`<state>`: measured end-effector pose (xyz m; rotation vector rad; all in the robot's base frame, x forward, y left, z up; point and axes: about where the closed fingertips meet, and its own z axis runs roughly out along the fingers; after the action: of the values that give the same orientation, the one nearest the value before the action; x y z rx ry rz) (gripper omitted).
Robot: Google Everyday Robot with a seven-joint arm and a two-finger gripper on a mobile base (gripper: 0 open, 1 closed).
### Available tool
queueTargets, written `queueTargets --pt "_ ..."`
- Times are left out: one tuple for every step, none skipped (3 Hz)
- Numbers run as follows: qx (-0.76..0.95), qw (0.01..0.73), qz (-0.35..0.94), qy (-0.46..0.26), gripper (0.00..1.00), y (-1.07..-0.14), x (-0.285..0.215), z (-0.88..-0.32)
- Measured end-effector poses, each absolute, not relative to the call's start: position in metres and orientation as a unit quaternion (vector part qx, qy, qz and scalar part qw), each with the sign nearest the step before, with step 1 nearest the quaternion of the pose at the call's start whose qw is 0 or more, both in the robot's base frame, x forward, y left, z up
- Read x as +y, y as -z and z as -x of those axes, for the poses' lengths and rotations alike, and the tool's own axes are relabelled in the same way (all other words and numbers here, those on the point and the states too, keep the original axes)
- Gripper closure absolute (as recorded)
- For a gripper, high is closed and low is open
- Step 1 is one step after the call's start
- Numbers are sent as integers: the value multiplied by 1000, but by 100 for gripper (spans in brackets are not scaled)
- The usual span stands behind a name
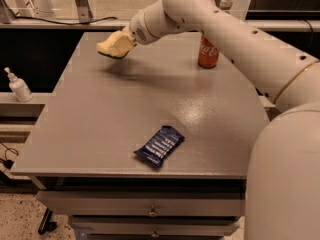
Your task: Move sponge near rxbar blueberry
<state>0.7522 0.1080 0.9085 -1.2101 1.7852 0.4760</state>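
The pale yellow sponge (106, 49) hangs in my gripper (119, 44), lifted a little above the far left part of the grey table (95, 114). Its shadow falls on the tabletop just below. The gripper's pale blocky fingers are closed around the sponge's right end. The rxbar blueberry (159, 145), a dark blue wrapper with white lettering, lies flat and askew near the table's front edge. It is well in front of the sponge and to its right. My white arm reaches in from the right across the back of the table.
A red soda can (208, 54) stands upright at the back of the table, partly behind my arm. A white pump bottle (19, 86) stands on a lower ledge to the left. Drawers (150, 206) sit under the front edge. My robot body fills the right foreground.
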Motion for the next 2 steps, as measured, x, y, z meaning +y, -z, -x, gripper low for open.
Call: queueTargets --pt "722 450 489 -193 100 -908 108 -752" --pt "716 449 499 -191 100 -914 103 -752"
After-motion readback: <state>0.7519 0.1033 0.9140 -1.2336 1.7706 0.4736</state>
